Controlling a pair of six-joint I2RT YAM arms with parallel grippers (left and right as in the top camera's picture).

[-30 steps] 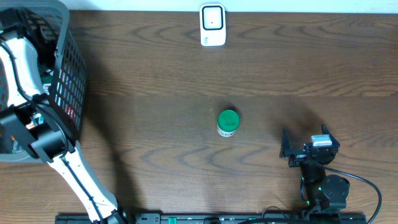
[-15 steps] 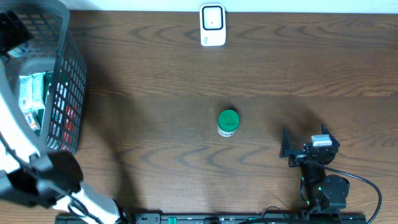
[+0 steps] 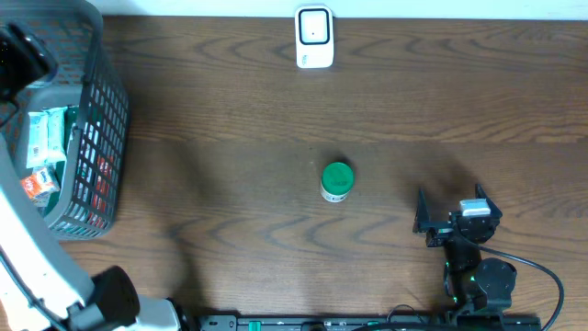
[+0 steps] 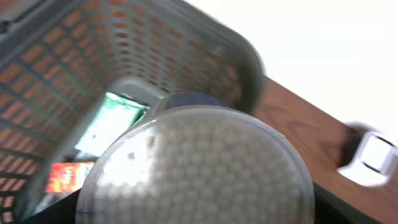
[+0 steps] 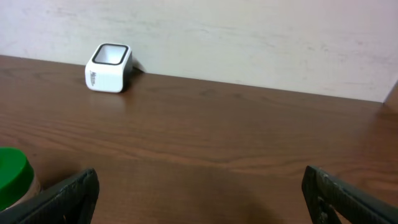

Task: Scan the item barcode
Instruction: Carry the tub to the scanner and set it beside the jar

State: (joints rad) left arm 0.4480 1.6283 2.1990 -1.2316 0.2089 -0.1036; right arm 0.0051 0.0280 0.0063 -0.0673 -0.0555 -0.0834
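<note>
A round clear tub (image 4: 199,168) packed with small white tips fills the lower half of the left wrist view. My left gripper (image 4: 199,214) is shut on it, and only dark finger edges show at its sides. The tub hangs above the grey basket (image 4: 186,50). In the overhead view the left gripper (image 3: 20,57) is a dark shape over the basket's (image 3: 101,110) far left corner. The white scanner (image 3: 313,37) stands at the table's far edge and also shows as the scanner (image 4: 372,155) in the left wrist view. My right gripper (image 3: 439,222) rests open and empty at the front right, fingertips (image 5: 69,194) wide apart.
A green-lidded jar (image 3: 337,181) stands mid-table, just left of the right gripper, and the same jar (image 5: 12,177) is at the left edge of the right wrist view. The basket holds green and red packets (image 3: 46,147). The left arm's white link (image 3: 37,267) runs along the front left edge.
The left arm has swung up and off to the left of the basket, uncovering the packets inside. The right arm and the jar have not moved.
</note>
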